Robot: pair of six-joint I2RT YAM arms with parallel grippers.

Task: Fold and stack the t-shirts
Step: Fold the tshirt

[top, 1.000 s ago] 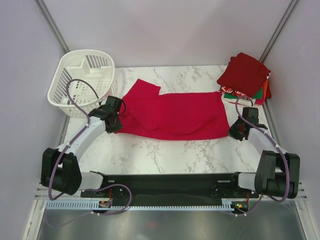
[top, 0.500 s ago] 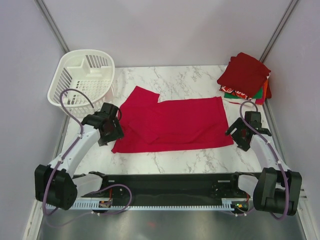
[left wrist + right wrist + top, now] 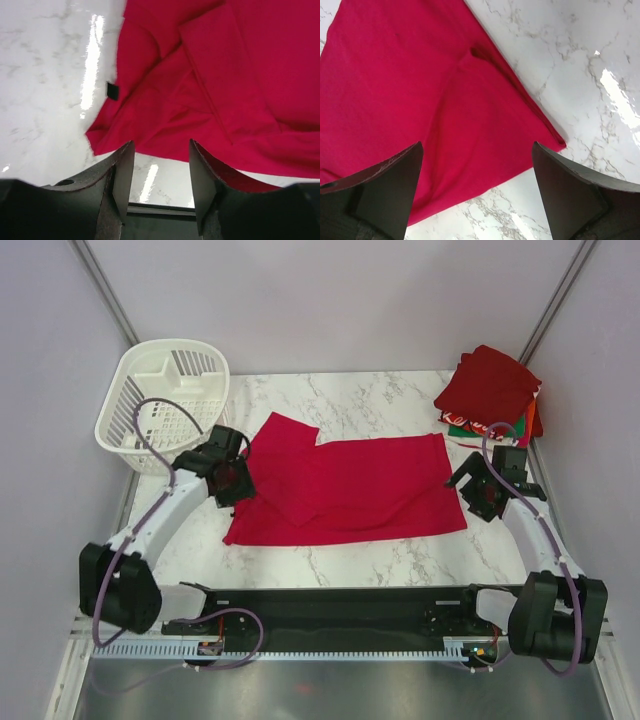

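A bright red t-shirt [image 3: 345,490] lies spread on the marble table, one sleeve folded over at its left end. The left wrist view shows that rumpled left edge [image 3: 210,90] just beyond my left gripper [image 3: 161,165], whose jaws stand apart with only table between them. From above, the left gripper [image 3: 232,480] hovers at the shirt's left edge. My right gripper [image 3: 478,495] sits off the shirt's right edge, open wide. Below the right gripper [image 3: 477,170] I see the shirt's corner [image 3: 420,90]. Folded t-shirts, dark red on top, are stacked [image 3: 490,390] at the back right.
A white slatted basket [image 3: 165,405] stands at the back left corner. The black base rail [image 3: 340,605] runs along the near edge. Grey walls close in on both sides, and the stack sits close behind the right arm.
Both grippers opened and let go of the red shirt, which dropped from a bunched stretch to lying flat. The left gripper then moved back to the shirt's left edge and partly narrowed.
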